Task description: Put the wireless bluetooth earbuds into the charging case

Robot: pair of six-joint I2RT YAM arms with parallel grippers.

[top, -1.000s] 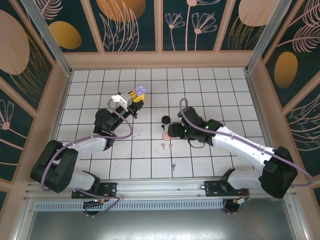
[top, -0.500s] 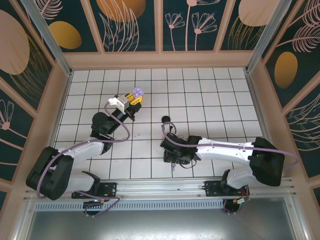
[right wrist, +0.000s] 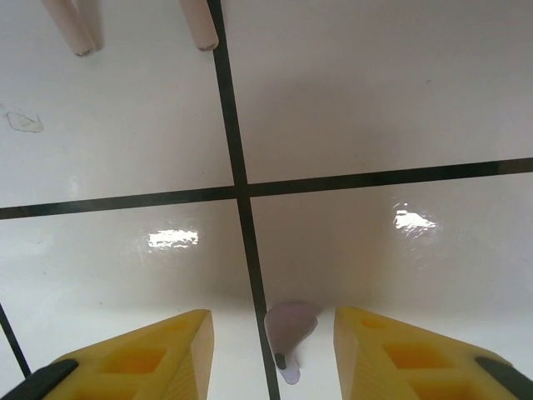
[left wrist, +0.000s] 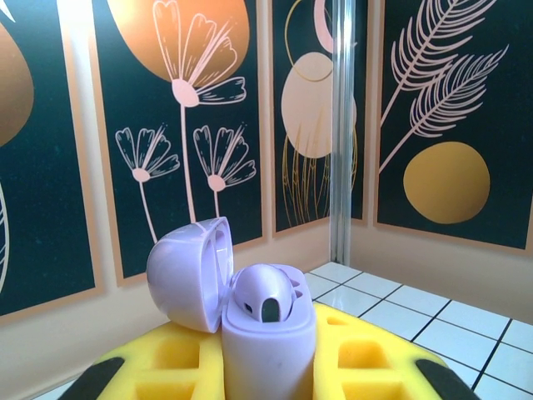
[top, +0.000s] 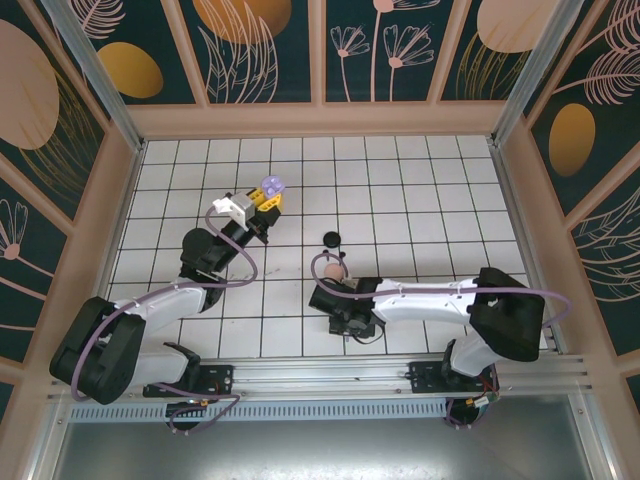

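The left arm lay extended toward the back and rightward, its hand (top: pixel 268 195) raised and clamped on the charging case (left wrist: pixel 268 329). The right arm bent across leftward, its hand (right wrist: pixel 275 354) pointing straight down, fingers (right wrist: pixel 150 350) apart.

White tiled counter (top: pixel 420 190), glossy with dark grout lines — small light glints. Dark teal wall panels (top: pixel 265 60) all around — peach flowers, orange ovals, pale wood frames.

Enclosed robot test cell: tiled floor (top: pixel 400 200), floral panels (top: pixel 270 50).
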